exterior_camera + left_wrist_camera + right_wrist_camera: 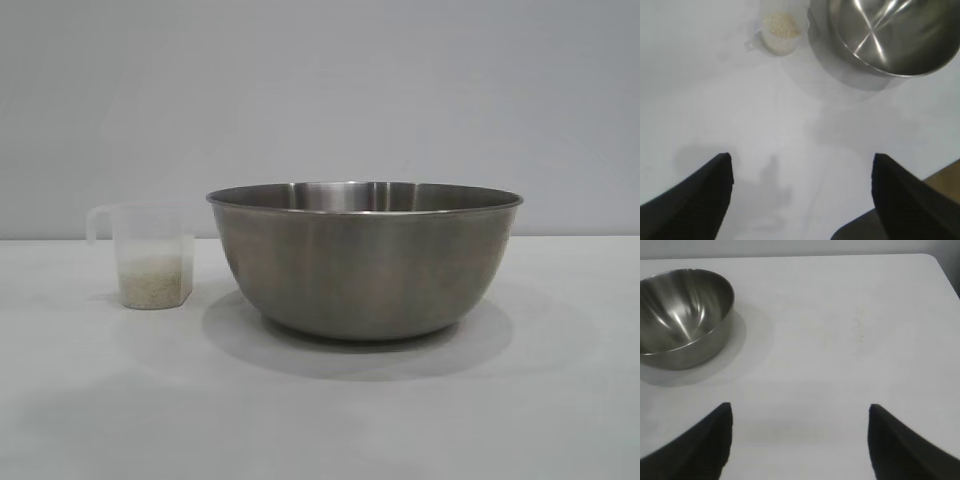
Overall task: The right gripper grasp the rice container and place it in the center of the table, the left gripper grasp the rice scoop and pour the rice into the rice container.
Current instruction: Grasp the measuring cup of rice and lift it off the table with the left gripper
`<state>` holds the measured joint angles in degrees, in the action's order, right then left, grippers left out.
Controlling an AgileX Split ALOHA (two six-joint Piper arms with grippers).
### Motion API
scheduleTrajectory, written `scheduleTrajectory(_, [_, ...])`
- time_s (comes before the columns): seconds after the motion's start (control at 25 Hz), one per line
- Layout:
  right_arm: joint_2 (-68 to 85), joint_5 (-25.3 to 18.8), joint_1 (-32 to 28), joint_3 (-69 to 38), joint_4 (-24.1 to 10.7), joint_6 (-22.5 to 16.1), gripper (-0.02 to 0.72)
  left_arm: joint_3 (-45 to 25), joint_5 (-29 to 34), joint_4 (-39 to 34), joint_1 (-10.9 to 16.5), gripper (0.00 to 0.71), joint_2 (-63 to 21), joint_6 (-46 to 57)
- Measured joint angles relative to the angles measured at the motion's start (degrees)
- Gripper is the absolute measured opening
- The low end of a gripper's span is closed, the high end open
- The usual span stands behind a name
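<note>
The rice container [365, 260], a large steel bowl, stands on the white table [320, 420] slightly right of the middle in the exterior view; it looks empty inside [890, 35] [682, 315]. To its left stands the rice scoop [150, 255], a small clear cup with its handle pointing left, holding a shallow layer of rice [155, 280] [782, 25]. Neither arm shows in the exterior view. My left gripper [802, 162] hangs open over bare table, well short of the scoop [780, 32]. Apart from the bowl, my right gripper [800, 410] is open too, with nothing between its fingers.
A plain grey wall [320, 100] stands behind the table. The table's rounded far corner [935, 262] shows in the right wrist view. A brown floor patch [945, 180] and a dark rounded part [855, 230] lie past the table edge in the left wrist view.
</note>
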<state>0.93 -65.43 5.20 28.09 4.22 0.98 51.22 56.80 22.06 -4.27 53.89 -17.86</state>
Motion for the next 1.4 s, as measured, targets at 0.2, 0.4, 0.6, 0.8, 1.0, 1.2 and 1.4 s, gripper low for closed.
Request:
scheduleTrajectory(0.2, [0.0,0.0,0.0,0.0,0.0,0.0,0.484,-11.8,-13.8,2.4,0.0,0.507,-7.8,-1.3])
scheduleTrajectory(0.4, [0.0,0.0,0.0,0.0,0.0,0.0,0.484,-19.9,-26.0,3.8,0.0,0.507,-10.6,-5.6])
scheduleTrajectory(0.6, [0.0,0.0,0.0,0.0,0.0,0.0,0.484,-22.9,-33.2,12.2,0.0,0.507,-10.6,-11.7])
scheduleTrajectory(0.8, [0.0,0.0,0.0,0.0,0.0,0.0,0.484,-22.9,-36.5,19.1,0.0,0.507,-9.8,-19.2])
scheduleTrajectory(1.0, [0.0,0.0,0.0,0.0,0.0,0.0,0.484,-25.5,-38.3,24.9,0.0,0.507,-7.4,-21.9])
scheduleTrajectory(1.2, [0.0,0.0,0.0,0.0,0.1,0.0,0.484,-31.9,-44.3,38.3,0.0,0.507,-6.9,-31.6])
scheduleTrajectory(1.4, [0.0,0.0,0.0,0.0,0.1,0.0,0.484,-34.5,-48.7,57.3,0.0,0.507,-6.4,-50.8])
